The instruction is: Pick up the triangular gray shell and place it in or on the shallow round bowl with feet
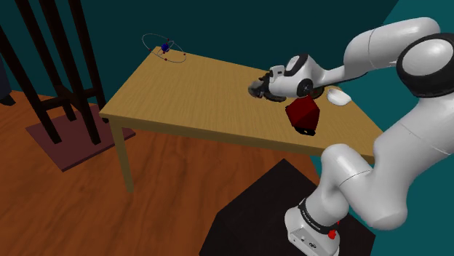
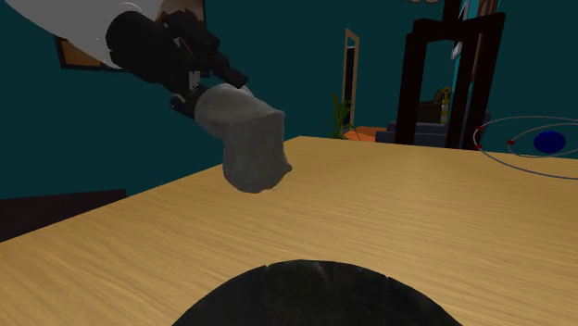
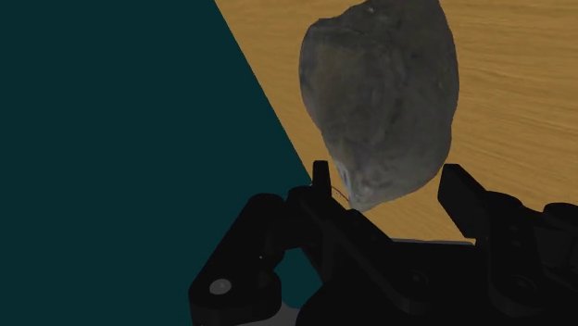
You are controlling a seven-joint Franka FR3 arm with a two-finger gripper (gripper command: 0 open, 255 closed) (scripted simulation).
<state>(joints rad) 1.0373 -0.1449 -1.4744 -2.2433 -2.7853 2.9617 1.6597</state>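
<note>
Gripper [image 2: 207, 98] clasping the gray shell [image 2: 252, 139] by one end, long axis slanting down toward the table [image 2: 417, 213], dark round bowl [image 2: 310, 294] near and lower

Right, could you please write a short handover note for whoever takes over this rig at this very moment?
Hand: the gripper is shut on the grey shell, clasping its narrow end.
Things: the shell hangs in the air, clear of the wooden table. The dark round bowl sits on the table at the second exterior view's bottom edge, and the shell is not in it.
Done: the pick and lift.
Left: carry the shell over the bowl, lower it and open the fingers.
</note>
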